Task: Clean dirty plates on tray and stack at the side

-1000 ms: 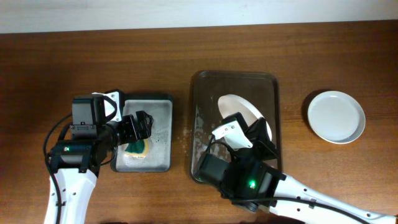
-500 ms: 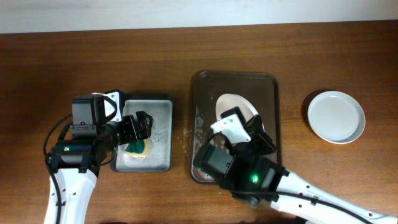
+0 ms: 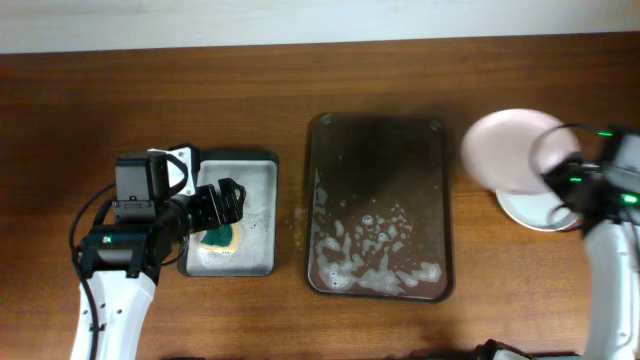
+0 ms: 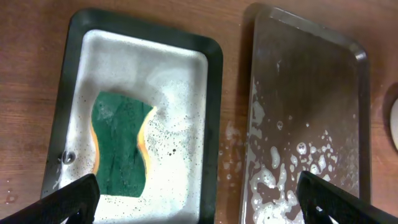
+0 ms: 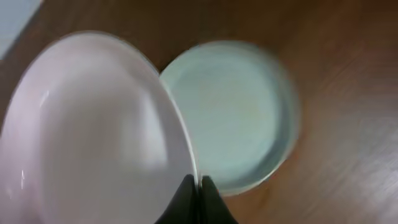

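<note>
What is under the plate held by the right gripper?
A second white plate rests on the table below the held plate, which hides part of it. Whether another plate lies under that one cannot be seen.

The wooden table carries three items, all flat on its surface. The small tray, grey with a black rim, lies left of centre. The brown tray lies beside it at centre, apart. White droplets mark the wood between them. A white plate sits near the right edge, partly hidden.
</note>
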Available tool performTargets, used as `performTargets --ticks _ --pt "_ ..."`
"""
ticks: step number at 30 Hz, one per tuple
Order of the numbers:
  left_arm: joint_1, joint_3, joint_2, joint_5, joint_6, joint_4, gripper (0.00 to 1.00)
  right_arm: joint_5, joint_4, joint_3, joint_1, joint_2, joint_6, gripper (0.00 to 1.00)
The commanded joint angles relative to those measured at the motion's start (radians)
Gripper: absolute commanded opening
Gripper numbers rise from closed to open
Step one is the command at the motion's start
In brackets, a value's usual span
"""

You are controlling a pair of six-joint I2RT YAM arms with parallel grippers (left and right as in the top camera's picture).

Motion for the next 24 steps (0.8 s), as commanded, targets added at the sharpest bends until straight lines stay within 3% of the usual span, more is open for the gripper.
performTargets --ticks 1,6,7,9,11,16,18,24 --pt "0.003 0.016 -0.006 -0.007 0.009 0.001 0.99 -0.043 0.041 0.016 -0.140 0.096 0.008 0.04" --pt "0.003 0.016 -0.006 -0.007 0.009 0.001 0.99 -0.048 0.058 0.017 -0.211 0.307 0.007 0.04" --pt "0.003 0.016 -0.006 -0.007 0.009 0.002 0.99 -0.067 0.055 0.017 -0.211 0.315 -0.005 0.34" --pt "0.003 0.016 -0.006 -0.007 0.009 0.002 0.99 -0.199 0.051 0.040 -0.206 0.287 -0.058 0.48" --pt "0.003 0.016 -0.006 -0.007 0.009 0.001 0.99 -0.318 0.034 0.081 -0.174 0.224 -0.090 0.56" --pt "0.003 0.016 -0.006 -0.007 0.009 0.002 0.99 -0.394 -0.070 0.159 0.124 -0.079 -0.236 0.57" --pt "0.003 0.016 -0.006 -0.007 0.009 0.002 1.00 -0.383 -0.175 0.159 0.315 -0.192 -0.287 0.56" --pt "0.003 0.016 -0.006 -0.007 0.009 0.001 0.99 -0.208 -0.464 0.126 0.724 -0.174 -0.285 0.49"
